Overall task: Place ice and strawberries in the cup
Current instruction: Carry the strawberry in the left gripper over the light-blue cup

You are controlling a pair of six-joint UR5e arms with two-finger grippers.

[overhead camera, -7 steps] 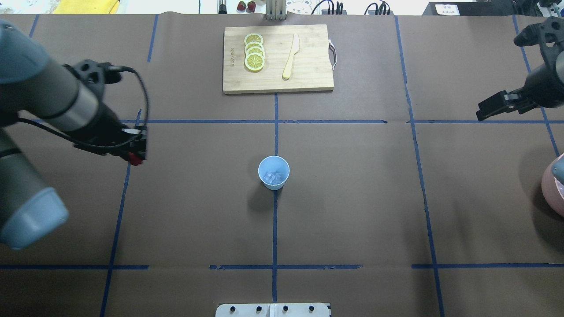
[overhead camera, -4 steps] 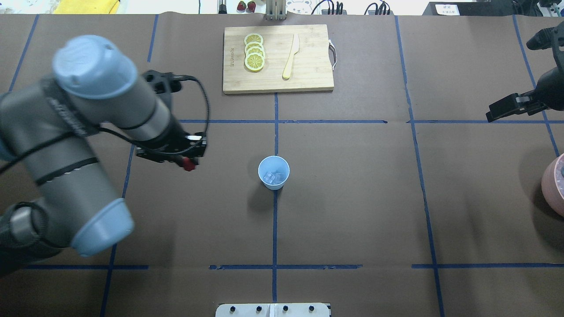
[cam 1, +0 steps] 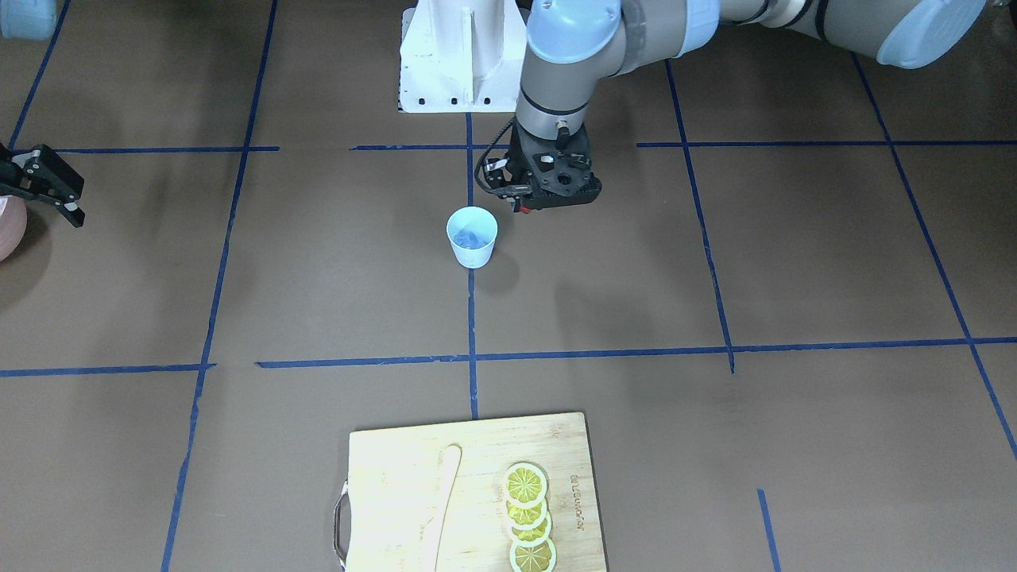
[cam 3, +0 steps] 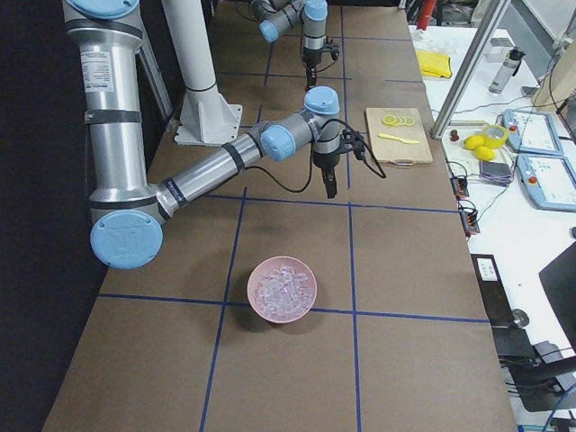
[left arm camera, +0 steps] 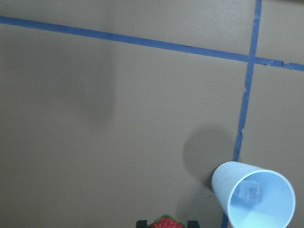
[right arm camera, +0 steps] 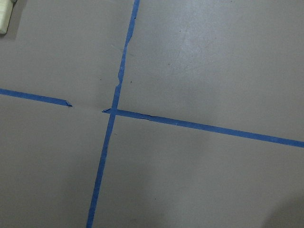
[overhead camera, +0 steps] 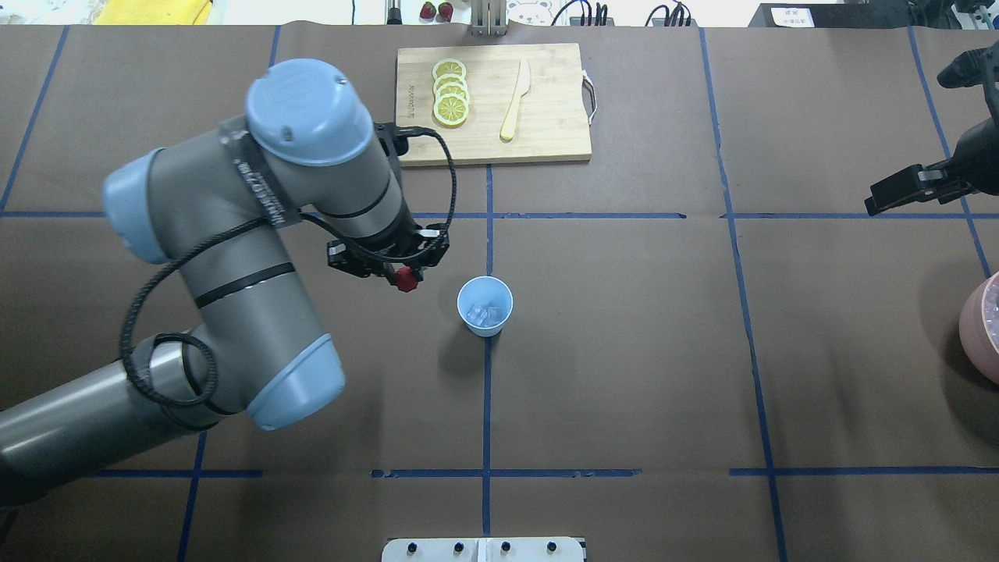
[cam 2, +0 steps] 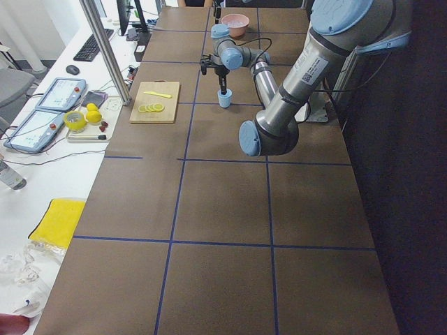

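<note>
Brown table (overhead camera: 624,375) gridded with blue tape (overhead camera: 487,406); white side bench (cam 2: 63,183) (cluttered) alongside; metal post (cam 2: 105,49) upright.

On the brown surface (overhead camera: 624,351) a wooden cutting board (overhead camera: 550,117) carries four lemon slices (overhead camera: 450,92) (overlapping in a row) and a pale knife (overhead camera: 515,101) beside them — a pink bowl (cam 3: 281,316) stands well apart.
</note>
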